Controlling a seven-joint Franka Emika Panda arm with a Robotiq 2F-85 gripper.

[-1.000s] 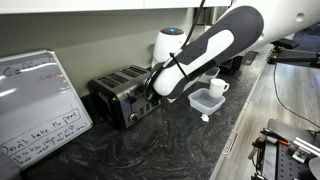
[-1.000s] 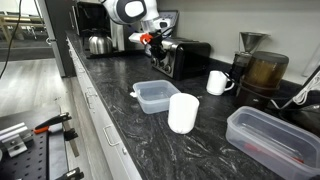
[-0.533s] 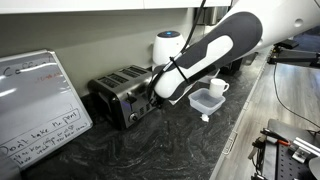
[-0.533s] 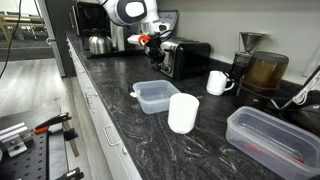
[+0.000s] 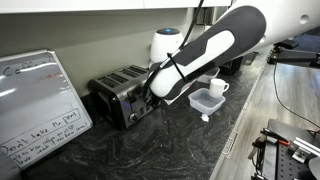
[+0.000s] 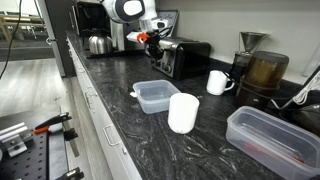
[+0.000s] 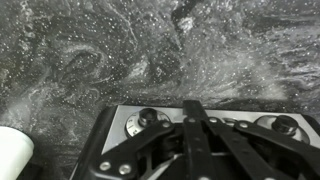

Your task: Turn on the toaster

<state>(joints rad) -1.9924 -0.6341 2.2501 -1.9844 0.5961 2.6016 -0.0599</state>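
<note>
Poised at knobbed front edge of boxy brushed-steel toaster (image 5: 118, 90), jaws of gripper (image 7: 195, 108) seemingly pressed together; beside open, glossy speckled stone counter (image 5: 150, 152).

Whiteboard (image 5: 38, 95), exterior view: several lines of dark handwriting across lower part, too small and blurred to make out. Toaster (image 7: 118, 120) front, wrist view: numerals on dial around left knob. Nothing else legible except "Coffee" heading at top of whiteboard.

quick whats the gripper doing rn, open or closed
Gripper: closed, nothing visible in it, just above the toaster front controls.
</note>
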